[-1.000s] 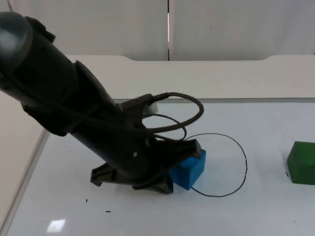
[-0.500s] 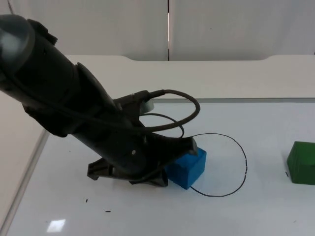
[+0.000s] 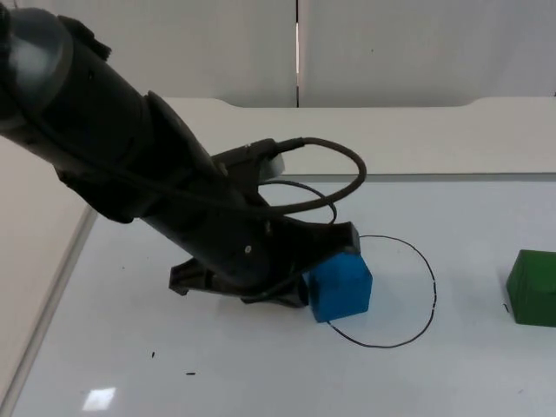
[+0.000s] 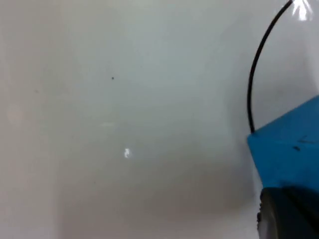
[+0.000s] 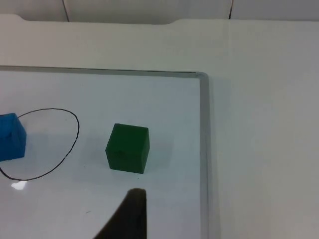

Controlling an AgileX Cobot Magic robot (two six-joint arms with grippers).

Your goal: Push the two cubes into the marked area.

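A blue cube sits on the left edge of the black circle outline, mostly inside it. My left gripper presses against the cube's left side, low on the board. In the left wrist view the blue cube is close beside the gripper's black tip, with the circle outline curving past it. A green cube stands outside the circle, far to the right. The right wrist view looks down on the green cube, the circle outline and the blue cube; my right gripper waits above and in front of the green cube.
The work surface is a white board with a thin metal frame; its left edge runs beside the left arm. Beyond the far edge lie a plain white table strip and the grey wall. Small black specks mark the board's front.
My left gripper has swung right, pushing the blue cube further into the circle and turning it a little. The green cube has not moved.
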